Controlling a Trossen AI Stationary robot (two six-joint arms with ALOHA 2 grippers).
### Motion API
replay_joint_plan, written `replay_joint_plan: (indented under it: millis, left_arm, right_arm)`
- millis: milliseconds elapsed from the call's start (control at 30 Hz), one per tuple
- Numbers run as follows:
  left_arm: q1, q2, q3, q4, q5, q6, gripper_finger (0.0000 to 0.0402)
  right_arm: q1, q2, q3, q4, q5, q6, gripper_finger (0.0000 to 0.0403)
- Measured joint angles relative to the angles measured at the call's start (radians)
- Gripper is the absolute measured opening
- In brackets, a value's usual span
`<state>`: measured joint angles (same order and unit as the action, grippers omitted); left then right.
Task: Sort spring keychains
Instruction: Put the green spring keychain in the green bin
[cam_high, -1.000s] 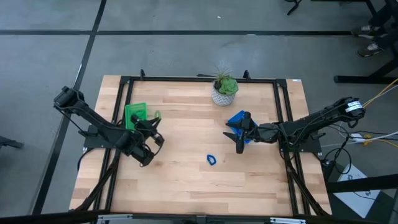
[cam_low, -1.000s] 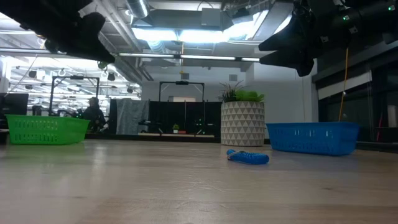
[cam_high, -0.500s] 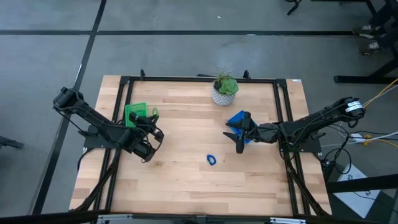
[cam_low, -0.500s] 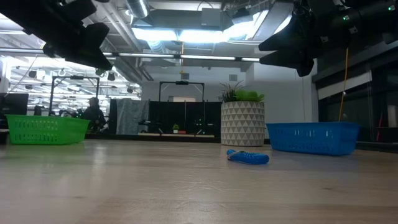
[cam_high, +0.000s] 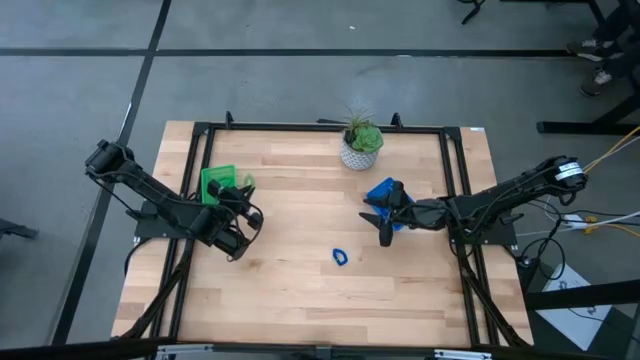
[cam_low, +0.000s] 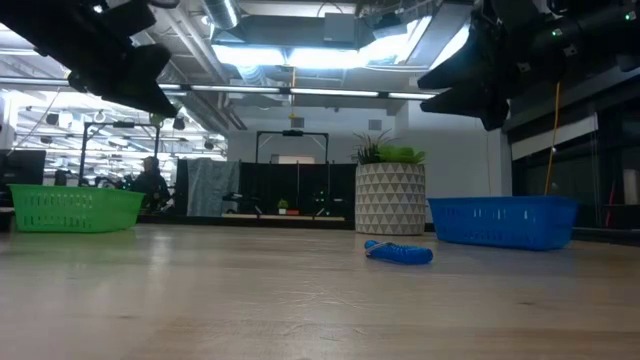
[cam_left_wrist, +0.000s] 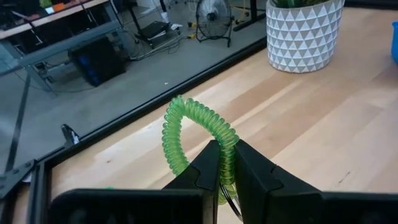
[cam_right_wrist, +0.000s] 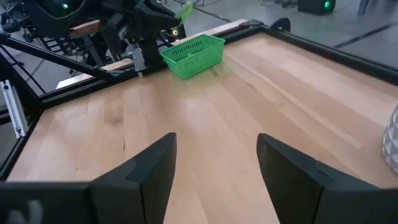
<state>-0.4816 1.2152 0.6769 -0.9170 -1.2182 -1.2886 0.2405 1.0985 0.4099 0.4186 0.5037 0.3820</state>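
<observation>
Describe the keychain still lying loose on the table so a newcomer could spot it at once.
Start at the potted plant at the table's far edge and come straight toward the near edge. About midway, on bare wood, lies a small blue spring keychain, outside the blue tray. The other visible one is green, held in the left gripper.

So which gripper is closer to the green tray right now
Left. The left gripper, clamped on a green keychain, is right beside the green tray; the right gripper hangs across the table by the blue tray.

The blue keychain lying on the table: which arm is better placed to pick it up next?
Probably the right. Its gripper is open and empty, close to the blue keychain; the left gripper is farther away and shut on a green keychain.
</observation>
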Motion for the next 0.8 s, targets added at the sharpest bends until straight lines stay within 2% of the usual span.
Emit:
replay_joint_plan:
  millis: [267,433,700,800]
  left_arm:
    - [0.011,0.0,0.0,-0.153,0.043,-0.162,0.0026]
    - [0.114,0.0,0.0,-0.221,0.124,-0.214,0.0026]
    - [0.354,0.0,0.0,-0.232,0.308,-0.015,0.0026]
    - [0.428,0.0,0.0,-0.232,0.407,0.094,0.0026]
  right_arm:
    - [-0.003,0.0,0.0,-0.006,0.0,0.003,0.022]
    - [-0.027,0.0,0.0,-0.007,0.001,0.003,0.022]
    - [-0.033,0.0,0.0,-0.009,0.0,0.012,0.022]
    - [-0.033,0.0,0.0,-0.021,0.0,0.024,0.022]
